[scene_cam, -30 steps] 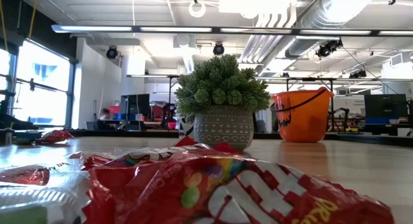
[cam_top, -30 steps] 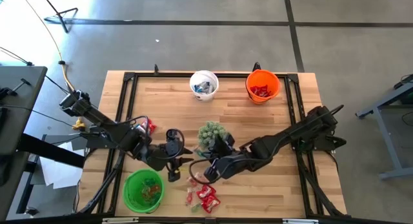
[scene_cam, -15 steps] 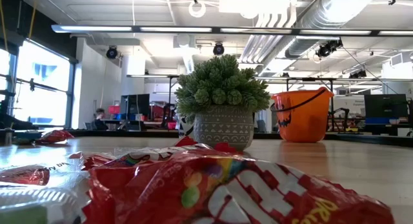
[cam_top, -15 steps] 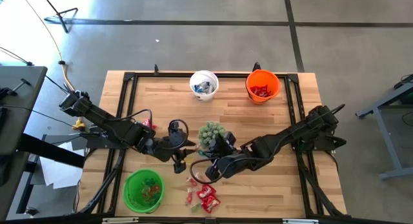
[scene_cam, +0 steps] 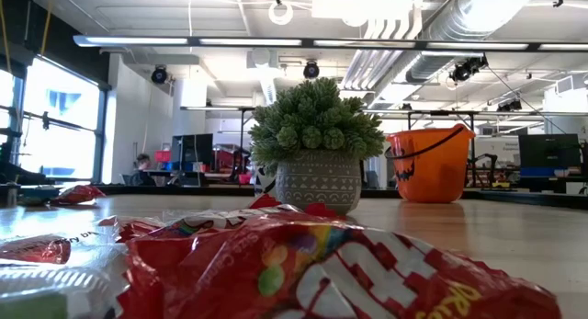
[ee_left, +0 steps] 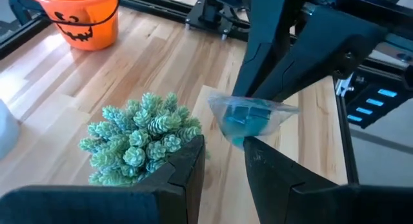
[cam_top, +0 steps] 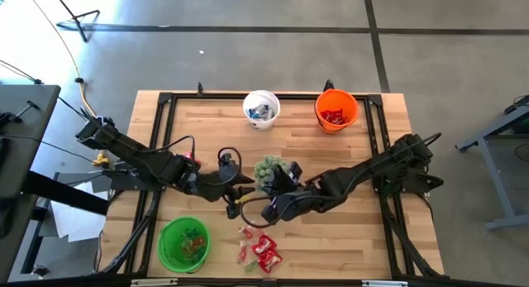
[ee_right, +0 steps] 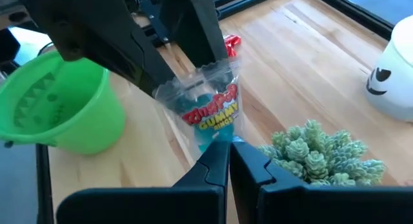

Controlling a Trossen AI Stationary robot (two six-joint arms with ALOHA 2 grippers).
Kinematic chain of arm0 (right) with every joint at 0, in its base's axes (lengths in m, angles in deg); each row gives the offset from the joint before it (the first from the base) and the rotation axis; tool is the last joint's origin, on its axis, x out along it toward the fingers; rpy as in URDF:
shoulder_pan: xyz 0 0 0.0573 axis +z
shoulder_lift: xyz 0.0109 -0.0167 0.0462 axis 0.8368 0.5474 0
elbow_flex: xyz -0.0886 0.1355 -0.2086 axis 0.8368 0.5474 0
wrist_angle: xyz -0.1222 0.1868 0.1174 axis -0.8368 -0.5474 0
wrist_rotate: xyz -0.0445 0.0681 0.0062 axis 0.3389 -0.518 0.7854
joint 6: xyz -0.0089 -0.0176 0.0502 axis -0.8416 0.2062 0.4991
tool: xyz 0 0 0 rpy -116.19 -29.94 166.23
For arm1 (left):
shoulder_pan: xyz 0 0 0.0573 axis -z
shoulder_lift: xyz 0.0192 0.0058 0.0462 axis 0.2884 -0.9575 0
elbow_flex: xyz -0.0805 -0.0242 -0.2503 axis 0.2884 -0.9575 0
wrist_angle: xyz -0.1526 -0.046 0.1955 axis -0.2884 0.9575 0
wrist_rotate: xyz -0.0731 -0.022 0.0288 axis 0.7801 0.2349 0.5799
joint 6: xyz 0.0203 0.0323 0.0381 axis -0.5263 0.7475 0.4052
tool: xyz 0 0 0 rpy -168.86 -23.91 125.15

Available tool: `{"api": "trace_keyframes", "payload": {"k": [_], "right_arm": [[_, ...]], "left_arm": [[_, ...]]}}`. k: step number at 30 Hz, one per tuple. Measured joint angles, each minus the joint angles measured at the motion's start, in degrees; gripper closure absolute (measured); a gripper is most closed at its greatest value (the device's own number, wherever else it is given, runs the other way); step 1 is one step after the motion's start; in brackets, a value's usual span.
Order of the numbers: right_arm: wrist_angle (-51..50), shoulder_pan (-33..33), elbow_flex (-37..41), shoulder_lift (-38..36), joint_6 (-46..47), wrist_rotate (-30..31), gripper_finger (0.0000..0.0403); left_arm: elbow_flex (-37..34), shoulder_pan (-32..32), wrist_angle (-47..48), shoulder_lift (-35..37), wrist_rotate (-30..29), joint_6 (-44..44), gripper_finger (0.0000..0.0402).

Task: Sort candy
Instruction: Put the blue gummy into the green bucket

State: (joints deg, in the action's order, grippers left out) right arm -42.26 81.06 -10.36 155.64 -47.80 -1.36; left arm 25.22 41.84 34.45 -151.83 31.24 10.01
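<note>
Both grippers meet over the table's middle, beside the potted plant (cam_top: 271, 169): the right gripper (ee_right: 229, 148) is clenched on the lower edge of a clear gummy packet (ee_right: 210, 111), while the left gripper (ee_left: 224, 150) is open at its other end. More candy (cam_top: 258, 247) lies near the green bucket (cam_top: 183, 243).

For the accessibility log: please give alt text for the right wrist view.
A clear packet of blue gummy candy is pinched at one end by the right end effector, with the left end effector still open opposite. A green bucket, a spiky plant and a white bucket stand around them.
</note>
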Motion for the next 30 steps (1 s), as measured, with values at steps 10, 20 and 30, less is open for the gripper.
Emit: {"api": "trace_keyframes", "payload": {"k": [10, 20, 30], "right_arm": [[-2.7, 0.0, 0.0, 0.1, 1.0, 0.6, 0.0403], [1.9, 0.4, 0.0, 0.1, -0.9, 0.6, 0.0403], [1.9, 0.5, 0.0, 0.1, -0.4, 0.4, 0.0403]], "left_arm": [[0.0, 0.0, -0.2, 0.0, 0.0, 1.7, 0.0304], [0.0, -1.4, -0.4, 0.0, 0.3, 2.1, 0.0304], [0.0, -1.8, -0.3, 0.0, 1.5, 2.7, 0.0376]]}}
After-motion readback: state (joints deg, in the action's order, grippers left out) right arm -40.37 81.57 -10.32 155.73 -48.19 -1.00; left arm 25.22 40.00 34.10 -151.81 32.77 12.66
